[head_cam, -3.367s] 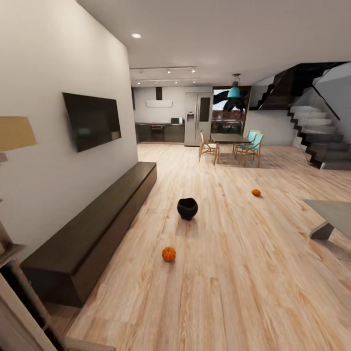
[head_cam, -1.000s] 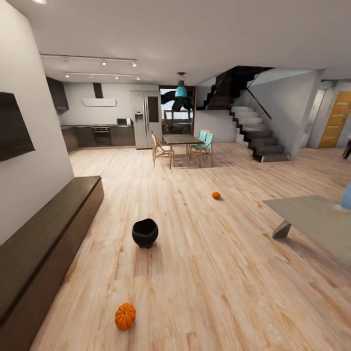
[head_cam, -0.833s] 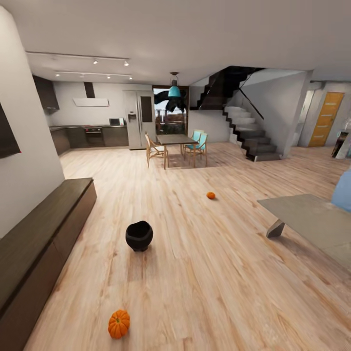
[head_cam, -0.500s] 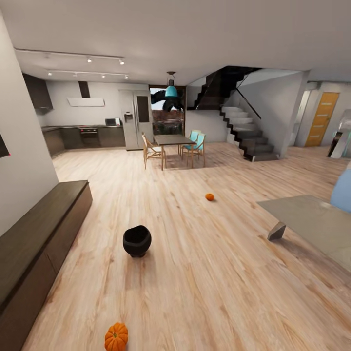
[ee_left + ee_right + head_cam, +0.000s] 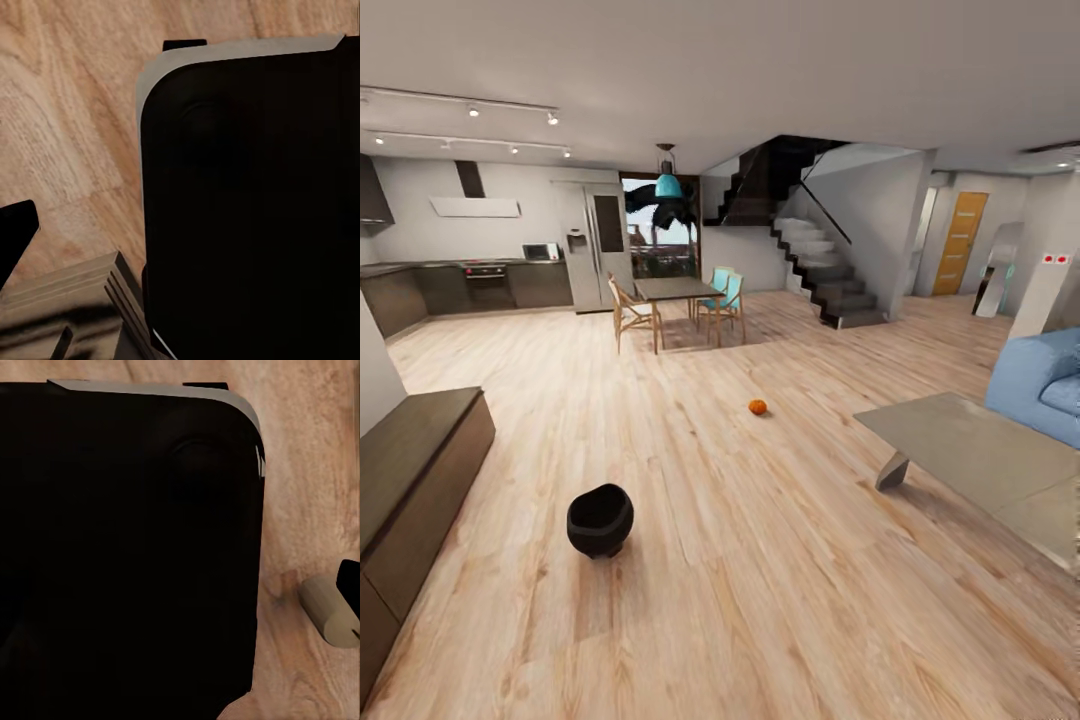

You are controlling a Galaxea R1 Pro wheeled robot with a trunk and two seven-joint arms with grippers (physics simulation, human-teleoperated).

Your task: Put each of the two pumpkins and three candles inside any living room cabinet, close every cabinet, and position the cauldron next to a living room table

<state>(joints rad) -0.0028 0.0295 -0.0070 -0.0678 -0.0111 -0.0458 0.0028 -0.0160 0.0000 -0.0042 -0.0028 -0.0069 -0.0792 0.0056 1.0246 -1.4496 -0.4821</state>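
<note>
The black cauldron [image 5: 600, 519] stands upright on the wooden floor, right of the long dark-brown cabinet [image 5: 412, 478], whose fronts look shut. One orange pumpkin [image 5: 758, 407] lies farther off in the middle of the floor. In the right wrist view a pale beige cylinder that looks like a candle [image 5: 328, 612] lies on the floor beside my black base [image 5: 127, 547]. A dark tip, maybe a finger, sits at that frame's edge, and a similar one at the edge of the left wrist view. My base [image 5: 255, 202] also shows in the left wrist view.
A low grey coffee table [image 5: 970, 455] stands at the right with a blue sofa [image 5: 1050, 385] behind it. Farther back are a dining table with chairs [image 5: 672, 298], the kitchen and a staircase [image 5: 820, 270]. Open floor lies between cauldron and coffee table.
The head camera has turned right and moved forward. The nearer pumpkin has slid out of the bottom of the view, the TV has left the frame, and the sofa has come in.
</note>
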